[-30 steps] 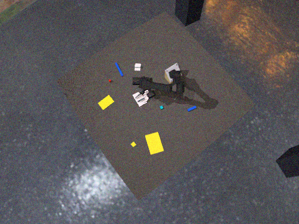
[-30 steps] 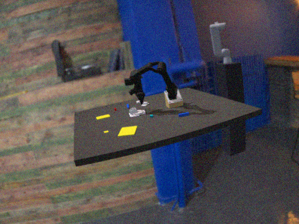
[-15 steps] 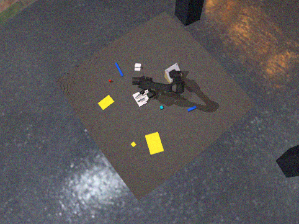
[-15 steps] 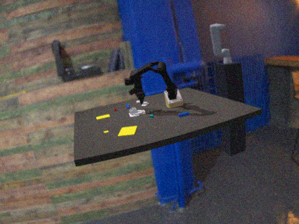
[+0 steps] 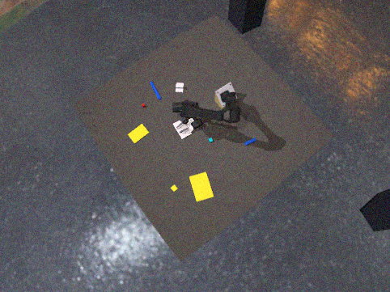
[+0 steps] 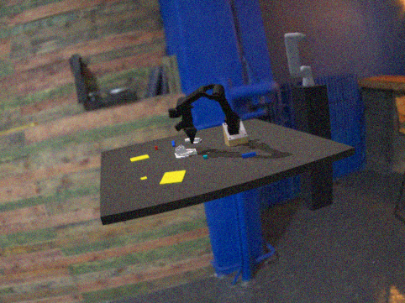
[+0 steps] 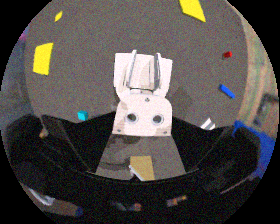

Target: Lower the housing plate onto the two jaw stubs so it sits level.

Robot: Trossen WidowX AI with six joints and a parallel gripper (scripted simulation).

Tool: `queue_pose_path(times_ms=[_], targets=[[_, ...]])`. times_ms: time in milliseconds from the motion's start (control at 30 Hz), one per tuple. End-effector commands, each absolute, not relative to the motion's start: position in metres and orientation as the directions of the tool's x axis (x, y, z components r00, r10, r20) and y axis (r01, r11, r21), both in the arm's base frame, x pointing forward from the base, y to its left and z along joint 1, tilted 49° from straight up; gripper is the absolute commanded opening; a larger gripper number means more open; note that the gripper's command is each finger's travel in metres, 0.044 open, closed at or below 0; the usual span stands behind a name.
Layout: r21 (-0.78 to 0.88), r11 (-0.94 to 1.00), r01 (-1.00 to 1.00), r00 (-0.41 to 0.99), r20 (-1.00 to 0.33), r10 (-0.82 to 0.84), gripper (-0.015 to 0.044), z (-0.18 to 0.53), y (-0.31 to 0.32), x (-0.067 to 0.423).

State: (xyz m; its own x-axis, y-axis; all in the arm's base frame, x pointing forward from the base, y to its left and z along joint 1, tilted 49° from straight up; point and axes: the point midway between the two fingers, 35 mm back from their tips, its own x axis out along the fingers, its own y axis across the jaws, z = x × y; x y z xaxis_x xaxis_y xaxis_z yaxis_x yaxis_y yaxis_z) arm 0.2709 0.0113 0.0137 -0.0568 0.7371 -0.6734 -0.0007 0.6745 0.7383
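The white housing plate [image 7: 145, 107], with two round holes, lies between my fingertips in the wrist view. My gripper [image 7: 142, 116] [image 5: 191, 122] [image 6: 191, 141] is shut on its two sides. The white base [image 7: 121, 67] [image 5: 178, 125] lies flat on the table, just beyond the plate in the wrist view. Two narrow, upright, roughly parallel jaws, the left jaw [image 7: 132, 70] and the right jaw [image 7: 158, 70], stand on it. Their rear ends and stubs are hidden by the plate. Whether the plate touches the stubs or hangs slightly above them cannot be told.
A small white part [image 5: 180, 87] [image 7: 207, 123] lies to one side. A cyan cube [image 5: 210, 140] [image 7: 82, 115] is near the base. Blue bars [image 5: 155, 90] [image 5: 250, 141], a red cube [image 5: 143, 105] and yellow pieces [image 5: 138, 133] [image 5: 201, 187] [image 5: 174, 188] lie farther out.
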Motion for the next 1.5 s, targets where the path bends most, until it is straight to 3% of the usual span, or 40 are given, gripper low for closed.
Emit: queue_pose_path(times_ms=[0,1467], targets=[[0.742,0.67,0.006,-0.056,-0.669,0.741,0.0351,0.008,0.018,0.27],[0.745,0.667,0.011,-0.057,-0.666,0.744,0.0351,-0.017,0.048,0.266]])
